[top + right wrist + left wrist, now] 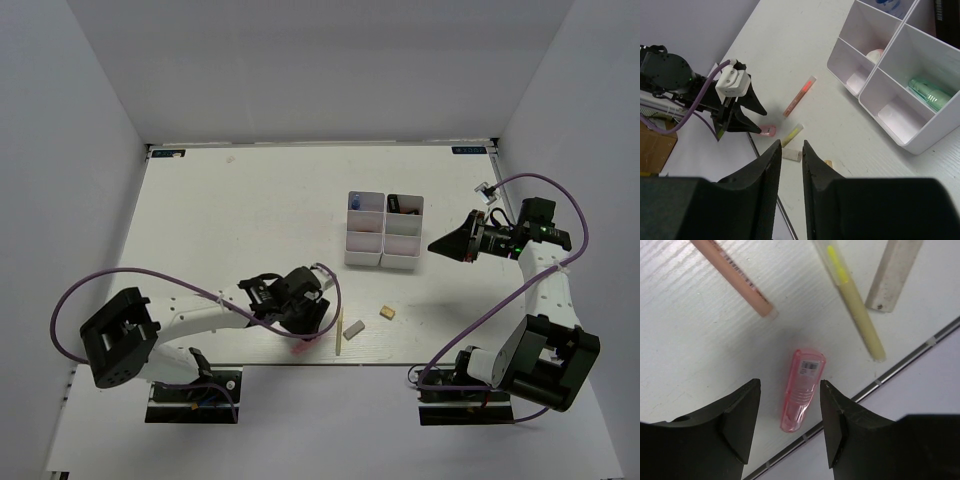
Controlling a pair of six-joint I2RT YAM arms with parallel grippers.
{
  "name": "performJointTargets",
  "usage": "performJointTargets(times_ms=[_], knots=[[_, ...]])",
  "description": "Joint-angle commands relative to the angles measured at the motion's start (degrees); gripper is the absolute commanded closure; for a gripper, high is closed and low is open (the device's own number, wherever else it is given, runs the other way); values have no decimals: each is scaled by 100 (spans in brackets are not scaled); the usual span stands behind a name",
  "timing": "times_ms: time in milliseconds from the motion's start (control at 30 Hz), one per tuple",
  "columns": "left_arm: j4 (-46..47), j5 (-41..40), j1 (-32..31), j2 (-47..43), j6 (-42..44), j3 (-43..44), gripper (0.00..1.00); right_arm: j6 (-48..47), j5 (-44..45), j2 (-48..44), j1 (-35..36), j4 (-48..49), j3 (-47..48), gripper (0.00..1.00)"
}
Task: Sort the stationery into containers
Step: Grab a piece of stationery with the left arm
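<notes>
The left claw (790, 427) hangs spread over the pink marker (802, 390), which lies at the worktop (700, 340) edge (near the yellow stick (857, 315)); best centre, descend, then pinch.

grey eraser (894, 273) cropped by frame top, pink stick (735, 276) likewise

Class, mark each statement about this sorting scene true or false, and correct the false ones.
1. The left pincer is open above a pink marker. True.
2. That marker lies inside a bin. False: it lies on the table, near its edge.
3. A green marker lies in one of the bins. True.
4. The right pincer grips an eraser. False: it holds nothing.
5. A yellow stick lies on the table. True.
</notes>
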Motion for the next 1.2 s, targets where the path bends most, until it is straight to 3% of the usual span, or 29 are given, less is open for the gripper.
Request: performJointTargets(times_ms=[0,433,800,967,1000,1033,1100,1133,1167], knots=[[-10,423,14,-162,105,62,38,-116,-147,8,-37,-59,182,73],[-81,-8,-355,611,430,404,38,-186,-217,43,-46,-129,199,73],[-572,-1475,-891,1340,457,774,43,-256,-279,69,-98,-217,226,72],[-748,-1985,-1059,1683,343,827,50,-327,-340,87,-99,-305,261,72],[-749,-1994,-1085,1745,308,809,52,-336,-332,78,-125,-322,261,72],[-740,-1968,-1094,1754,299,766,64,-344,-349,95,-133,-314,261,72],[-748,-1976,-1076,1763,272,765,79,-345,-349,96,-134,-322,278,72],[-757,-1968,-1076,1745,272,791,92,-345,-375,87,-142,-331,270,72],[-775,-1959,-1085,1719,272,826,97,-362,-376,104,-151,-340,278,72]])
